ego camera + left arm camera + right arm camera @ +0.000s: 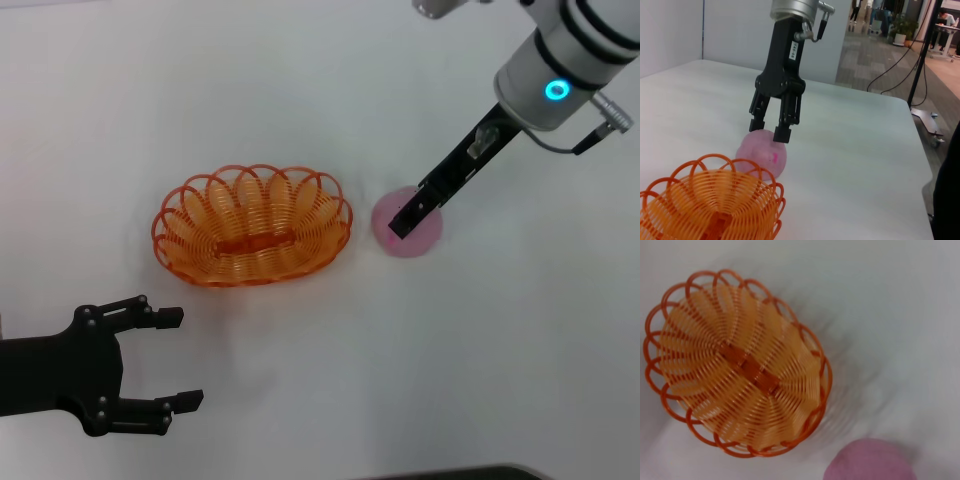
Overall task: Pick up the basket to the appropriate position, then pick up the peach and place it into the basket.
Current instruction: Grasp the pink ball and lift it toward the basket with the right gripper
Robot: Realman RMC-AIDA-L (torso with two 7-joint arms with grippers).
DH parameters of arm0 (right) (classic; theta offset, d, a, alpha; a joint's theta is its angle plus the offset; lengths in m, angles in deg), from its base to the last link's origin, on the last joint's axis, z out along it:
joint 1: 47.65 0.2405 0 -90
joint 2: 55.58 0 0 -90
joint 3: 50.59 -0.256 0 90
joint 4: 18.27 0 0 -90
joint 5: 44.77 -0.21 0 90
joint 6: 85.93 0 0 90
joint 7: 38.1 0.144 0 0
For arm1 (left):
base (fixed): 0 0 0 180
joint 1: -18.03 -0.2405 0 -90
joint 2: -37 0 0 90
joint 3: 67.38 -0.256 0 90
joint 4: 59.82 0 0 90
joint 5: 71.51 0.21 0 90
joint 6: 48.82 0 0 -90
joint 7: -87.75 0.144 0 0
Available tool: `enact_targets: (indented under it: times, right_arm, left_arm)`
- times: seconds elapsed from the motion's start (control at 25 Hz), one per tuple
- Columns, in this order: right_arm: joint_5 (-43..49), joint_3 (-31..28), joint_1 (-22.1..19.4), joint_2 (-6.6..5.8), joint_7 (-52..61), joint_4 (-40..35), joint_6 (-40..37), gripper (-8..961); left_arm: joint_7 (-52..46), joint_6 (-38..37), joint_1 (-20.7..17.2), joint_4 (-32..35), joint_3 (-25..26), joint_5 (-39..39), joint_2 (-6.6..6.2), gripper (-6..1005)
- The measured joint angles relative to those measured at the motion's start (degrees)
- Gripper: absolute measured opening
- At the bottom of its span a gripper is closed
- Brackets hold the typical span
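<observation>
Right hand (771, 129), angled down with fingers spread over the peach (408, 226) just beside the basket (252, 226); left hand (150, 365) spread, low, near the basket

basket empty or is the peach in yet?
Empty. The basket shows only bare slats; the peach sits on the table beside it, right end effector open over it.

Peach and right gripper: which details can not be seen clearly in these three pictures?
- Peach: in the head view the right gripper covers its top. In the right wrist view the picture edge cuts it off.
- Contact: in the left wrist view the open fingertips are at the peach, but whether they press on it is unclear.
- Basket: the left wrist view's edge cuts off its near part.
- Left gripper: open, apart from the basket; seen only in the head view.
</observation>
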Motion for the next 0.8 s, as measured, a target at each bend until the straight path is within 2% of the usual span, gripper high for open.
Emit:
enact_targets:
  times: [0.8]
  right_arm:
    - [-0.74,4.95,0.31,0.03,1.37,3.7,6.04,850]
  left_arm:
    - [-0.31,0.18,0.25,0.0,0.08,0.0,-0.07,899]
